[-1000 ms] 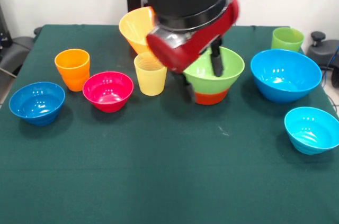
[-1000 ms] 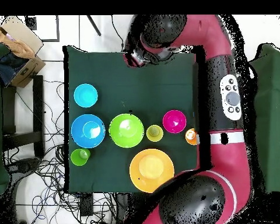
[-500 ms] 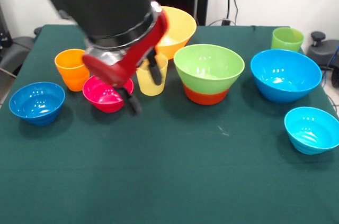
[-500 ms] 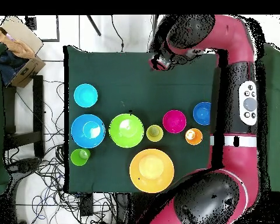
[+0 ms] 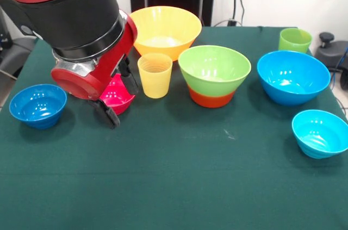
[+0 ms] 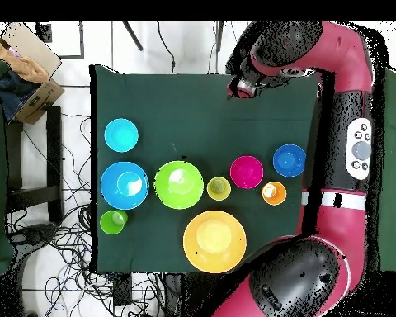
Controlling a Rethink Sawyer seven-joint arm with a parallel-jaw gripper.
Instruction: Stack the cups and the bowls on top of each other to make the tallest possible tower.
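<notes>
My gripper (image 5: 117, 99) is open and empty, with both fingers high above the table, nearer the front camera than the magenta bowl (image 5: 120, 98). The light green bowl (image 5: 214, 68) sits nested on the orange-red bowl (image 5: 212, 99). The pale yellow cup (image 5: 155, 75) stands on the table between that pile and the gripper. The arm hides the orange cup in the front view; it shows in the overhead view (image 6: 274, 193) beside the magenta bowl (image 6: 247, 172). The light green cup (image 5: 295, 39) stands at the far right.
The big yellow-orange bowl (image 5: 165, 30) stands behind the yellow cup. The big blue bowl (image 5: 293, 76) and the small cyan bowl (image 5: 321, 132) are on the right. The small dark blue bowl (image 5: 38, 105) is at the left, near the arm.
The arm has swung from over the green bowl leftward in the front view, past the yellow cup, to the magenta bowl. It now covers the orange cup. No bowl or cup has moved.
</notes>
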